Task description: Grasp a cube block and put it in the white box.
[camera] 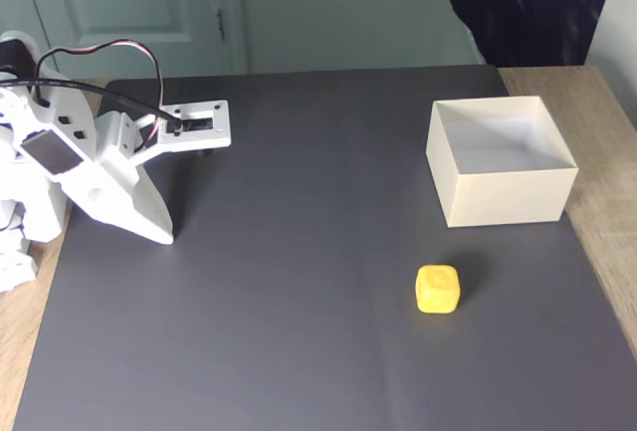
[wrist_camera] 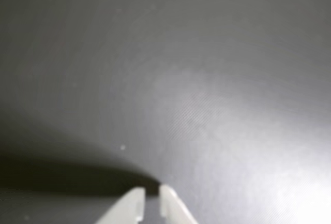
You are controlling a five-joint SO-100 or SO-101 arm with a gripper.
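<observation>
Wrist view shows the hand (wrist_camera: 151, 195) pointed down at bare dark mat, its two white fingertips (wrist_camera: 132, 203) nearly together with a slim gap, holding nothing. In the fixed view the hand (camera: 162, 234) sits at the left, folded low, likely a resting pose. The cube block (camera: 438, 288) lies well apart on the surface (camera: 299, 331), just in front of the white box (camera: 501, 197). Nothing stands between.

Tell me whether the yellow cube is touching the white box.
Apart. In the fixed view, a strip of bare dark mat shows between the cube block and the white box's front wall.
</observation>
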